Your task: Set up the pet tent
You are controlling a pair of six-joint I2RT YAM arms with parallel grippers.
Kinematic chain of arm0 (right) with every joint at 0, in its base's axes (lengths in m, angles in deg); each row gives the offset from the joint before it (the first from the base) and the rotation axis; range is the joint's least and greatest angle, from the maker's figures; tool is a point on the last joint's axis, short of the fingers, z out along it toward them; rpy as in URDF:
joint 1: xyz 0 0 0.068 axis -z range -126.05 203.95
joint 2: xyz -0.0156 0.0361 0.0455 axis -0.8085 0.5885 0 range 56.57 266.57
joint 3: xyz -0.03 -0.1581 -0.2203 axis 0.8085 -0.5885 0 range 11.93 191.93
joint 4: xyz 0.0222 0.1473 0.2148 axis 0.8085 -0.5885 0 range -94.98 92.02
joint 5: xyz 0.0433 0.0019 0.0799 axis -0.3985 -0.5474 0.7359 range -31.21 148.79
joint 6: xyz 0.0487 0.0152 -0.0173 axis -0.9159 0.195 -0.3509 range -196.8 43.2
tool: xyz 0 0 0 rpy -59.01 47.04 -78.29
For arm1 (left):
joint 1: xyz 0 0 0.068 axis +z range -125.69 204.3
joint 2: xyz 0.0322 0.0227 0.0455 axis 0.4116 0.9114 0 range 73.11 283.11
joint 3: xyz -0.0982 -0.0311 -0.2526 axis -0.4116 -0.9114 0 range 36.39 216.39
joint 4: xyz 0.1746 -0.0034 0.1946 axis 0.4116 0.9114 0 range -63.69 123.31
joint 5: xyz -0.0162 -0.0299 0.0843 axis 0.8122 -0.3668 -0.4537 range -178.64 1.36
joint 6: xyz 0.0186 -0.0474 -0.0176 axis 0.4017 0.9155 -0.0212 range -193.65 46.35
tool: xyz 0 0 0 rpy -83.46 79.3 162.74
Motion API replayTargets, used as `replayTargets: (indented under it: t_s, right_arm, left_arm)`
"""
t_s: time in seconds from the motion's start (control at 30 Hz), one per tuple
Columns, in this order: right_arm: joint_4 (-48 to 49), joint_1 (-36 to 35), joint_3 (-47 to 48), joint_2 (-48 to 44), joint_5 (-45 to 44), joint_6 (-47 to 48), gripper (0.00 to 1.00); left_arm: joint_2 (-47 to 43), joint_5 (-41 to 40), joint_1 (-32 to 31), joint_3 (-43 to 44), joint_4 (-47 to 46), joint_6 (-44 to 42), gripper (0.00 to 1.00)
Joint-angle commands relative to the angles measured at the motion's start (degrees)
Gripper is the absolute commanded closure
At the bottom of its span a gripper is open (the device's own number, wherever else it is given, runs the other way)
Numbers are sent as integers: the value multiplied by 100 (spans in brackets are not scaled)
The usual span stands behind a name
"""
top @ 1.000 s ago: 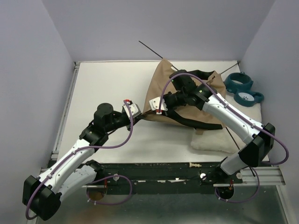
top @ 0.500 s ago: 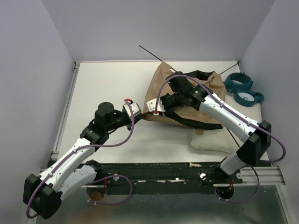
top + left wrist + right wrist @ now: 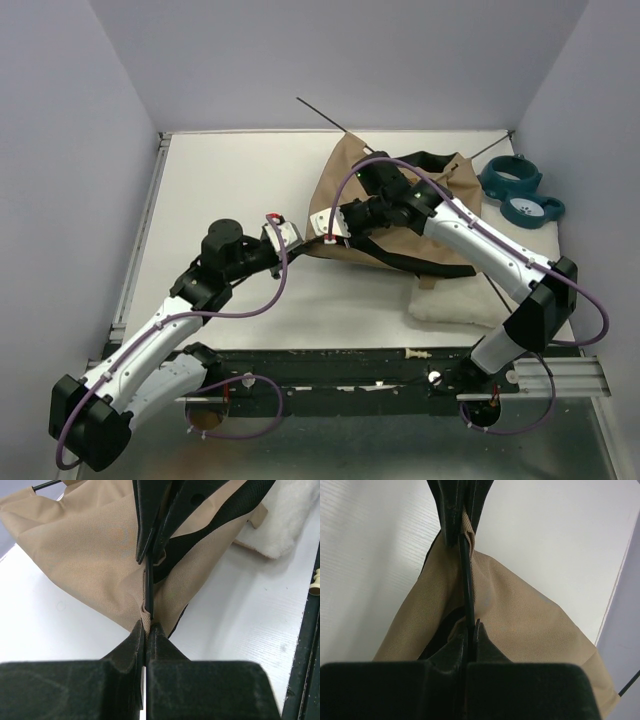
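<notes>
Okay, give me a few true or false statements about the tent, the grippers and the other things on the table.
1. The left gripper and right gripper are both shut on one corner of the tent. True.
2. The tent stands fully popped up. False: it lies slumped on the table.
3. The teal bowl stand sits at the far right, apart from both grippers. True.
4. The white cushion lies on the left half of the table. False: it lies near right, at the tent's near edge.
5. A thin pole sticks out past the tent's far side. True.
</notes>
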Motion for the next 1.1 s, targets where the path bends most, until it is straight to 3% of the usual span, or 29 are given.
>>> replayTargets:
  t_s: [0.0, 1.07]
  right_arm:
    - [-122, 24, 114, -131, -251, -147, 99]
    - [-237, 104, -27, 36, -120, 82, 99]
  left_arm:
    - [-195, 145, -4, -48, 8, -169, 100]
    - [-212, 224, 4, -13, 148, -221, 100]
